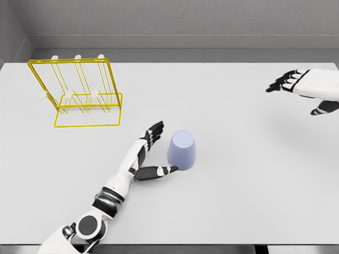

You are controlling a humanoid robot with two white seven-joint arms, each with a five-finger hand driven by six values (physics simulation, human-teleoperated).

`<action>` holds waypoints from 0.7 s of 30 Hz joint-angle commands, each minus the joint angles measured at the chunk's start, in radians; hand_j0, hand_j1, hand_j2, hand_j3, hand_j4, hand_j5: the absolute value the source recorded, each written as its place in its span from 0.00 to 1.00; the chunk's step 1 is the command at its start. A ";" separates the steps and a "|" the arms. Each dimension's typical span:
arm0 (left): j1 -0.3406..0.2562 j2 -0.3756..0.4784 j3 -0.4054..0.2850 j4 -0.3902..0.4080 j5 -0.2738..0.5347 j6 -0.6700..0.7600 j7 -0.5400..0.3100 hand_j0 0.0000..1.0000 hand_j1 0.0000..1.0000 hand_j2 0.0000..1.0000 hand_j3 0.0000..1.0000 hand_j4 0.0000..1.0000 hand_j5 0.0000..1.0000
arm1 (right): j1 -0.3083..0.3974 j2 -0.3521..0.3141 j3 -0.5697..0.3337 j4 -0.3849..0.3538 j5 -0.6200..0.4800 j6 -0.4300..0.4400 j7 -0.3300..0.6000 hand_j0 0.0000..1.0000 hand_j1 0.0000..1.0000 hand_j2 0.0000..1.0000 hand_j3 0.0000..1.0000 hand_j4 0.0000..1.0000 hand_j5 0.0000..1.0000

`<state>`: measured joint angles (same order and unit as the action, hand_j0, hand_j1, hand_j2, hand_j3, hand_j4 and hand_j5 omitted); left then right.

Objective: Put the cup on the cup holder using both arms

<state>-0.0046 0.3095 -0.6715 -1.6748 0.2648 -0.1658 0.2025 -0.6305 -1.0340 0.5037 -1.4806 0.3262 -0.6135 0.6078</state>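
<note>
A pale lilac cup (182, 149) stands upside down on the white table, near the middle front. My left hand (157, 150) is just left of it, fingers spread, with the thumb (159, 171) reaching toward the cup's base; it holds nothing. The yellow wire cup holder (79, 94) with white-tipped pegs stands at the back left, well apart from the cup. My right hand (310, 90) hovers at the far right, fingers stretched out and holding nothing.
The white table (238, 185) runs to a grey wall at the back and a dark front edge at the bottom.
</note>
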 commanded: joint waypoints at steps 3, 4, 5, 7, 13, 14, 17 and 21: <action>-0.003 -0.013 -0.017 0.001 -0.003 0.009 0.000 1.00 1.00 1.00 1.00 1.00 1.00 | 0.000 -0.003 -0.004 0.000 -0.006 0.003 0.003 1.00 1.00 1.00 1.00 1.00 1.00; -0.003 -0.018 -0.026 0.001 -0.003 0.008 0.000 1.00 1.00 1.00 1.00 1.00 1.00 | 0.000 -0.003 -0.005 0.002 -0.004 0.003 0.003 1.00 1.00 1.00 1.00 1.00 1.00; -0.003 -0.024 -0.028 0.001 -0.003 0.008 0.000 1.00 1.00 1.00 1.00 1.00 1.00 | 0.000 -0.003 -0.004 0.002 -0.006 0.003 0.003 1.00 1.00 1.00 1.00 1.00 1.00; -0.005 -0.026 -0.028 0.001 -0.003 0.009 0.000 1.00 1.00 1.00 1.00 1.00 1.00 | 0.000 -0.001 -0.004 0.000 -0.006 0.003 0.003 1.00 1.00 1.00 1.00 1.00 1.00; -0.014 -0.047 -0.026 0.013 -0.007 0.009 0.000 1.00 1.00 1.00 1.00 1.00 1.00 | 0.003 -0.012 -0.002 0.000 -0.006 0.003 0.003 1.00 1.00 1.00 1.00 1.00 1.00; -0.018 -0.047 -0.026 0.015 -0.009 0.009 0.000 1.00 1.00 1.00 1.00 1.00 1.00 | 0.003 -0.012 -0.002 0.000 -0.006 0.003 0.003 1.00 1.00 1.00 1.00 1.00 1.00; -0.035 -0.067 -0.026 0.046 -0.007 0.009 0.000 1.00 1.00 1.00 1.00 1.00 1.00 | 0.003 -0.012 -0.002 -0.001 -0.006 0.003 0.003 1.00 1.00 1.00 1.00 1.00 1.00; -0.041 -0.079 -0.026 0.060 -0.007 0.009 0.000 1.00 1.00 1.00 1.00 1.00 1.00 | 0.002 -0.012 -0.002 0.000 -0.006 0.003 0.003 1.00 1.00 1.00 1.00 1.00 1.00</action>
<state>-0.0460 0.2385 -0.6978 -1.6245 0.2583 -0.1563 0.2025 -0.6274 -1.0447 0.5020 -1.4804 0.3252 -0.6135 0.6110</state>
